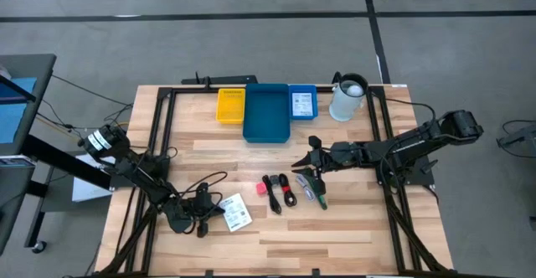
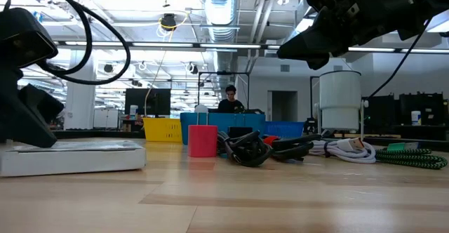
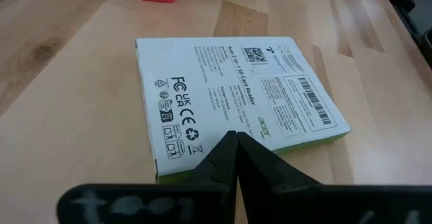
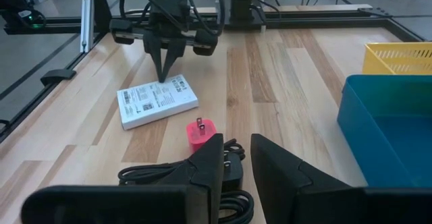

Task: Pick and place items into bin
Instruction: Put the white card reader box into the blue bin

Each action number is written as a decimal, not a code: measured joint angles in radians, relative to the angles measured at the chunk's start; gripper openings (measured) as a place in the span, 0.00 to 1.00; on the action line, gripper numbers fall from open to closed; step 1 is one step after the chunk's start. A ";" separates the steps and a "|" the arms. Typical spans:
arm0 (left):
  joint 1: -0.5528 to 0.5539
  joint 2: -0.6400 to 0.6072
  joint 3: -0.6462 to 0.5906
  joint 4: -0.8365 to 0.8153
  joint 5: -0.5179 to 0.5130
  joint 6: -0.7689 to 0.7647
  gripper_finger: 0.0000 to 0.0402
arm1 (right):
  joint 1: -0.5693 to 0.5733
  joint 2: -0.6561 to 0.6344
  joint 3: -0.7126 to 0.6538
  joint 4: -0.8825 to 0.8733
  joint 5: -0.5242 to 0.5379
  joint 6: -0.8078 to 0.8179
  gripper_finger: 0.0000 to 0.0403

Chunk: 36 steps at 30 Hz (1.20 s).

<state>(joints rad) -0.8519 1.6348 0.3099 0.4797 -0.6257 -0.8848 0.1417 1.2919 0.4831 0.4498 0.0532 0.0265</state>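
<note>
The white printed packet (image 3: 236,89) lies flat on the table near its front left (image 1: 237,213). My left gripper (image 3: 236,136) is shut, its tips pointing down at the packet's edge (image 4: 164,75). A pink-red cube (image 4: 200,133) with prongs, black coiled cables (image 1: 280,193) and a bundled green braided cable lie mid-table. My right gripper (image 4: 236,150) hovers open above the black cables and green cable (image 1: 306,162), raised clear of the table (image 2: 330,22), holding nothing. My left gripper's shut fingertips (image 3: 233,143) stand over the packet's near edge (image 3: 202,163), coming from above and pointing down. Whether they touch the packet, I cannot tell. The packet lies flat on the table.
A large blue bin (image 1: 266,112) sits at the far middle, with a yellow bin (image 1: 230,105) to its left and a small blue bin (image 1: 302,102) to its right. A white jug (image 1: 347,98) stands beyond that. A person sits in the room behind (image 2: 230,100).
</note>
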 joint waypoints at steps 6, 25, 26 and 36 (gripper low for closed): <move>-0.028 0.000 0.000 -0.007 -0.008 -0.026 0.00 | 0.000 0.000 0.000 0.000 0.000 0.000 0.18; -0.029 0.000 0.001 -0.025 -0.009 -0.042 0.00 | 0.000 0.000 0.000 0.000 0.000 0.000 0.18; -0.029 0.000 0.001 -0.025 -0.010 -0.042 0.00 | 0.000 0.000 0.000 0.000 0.000 0.000 0.18; -0.029 0.001 0.002 -0.029 -0.021 -0.031 0.00 | 0.000 0.000 0.000 -0.001 0.000 0.000 0.18</move>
<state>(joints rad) -0.8813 1.6356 0.3115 0.4510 -0.6465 -0.9153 0.1417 1.2919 0.4831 0.4492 0.0532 0.0261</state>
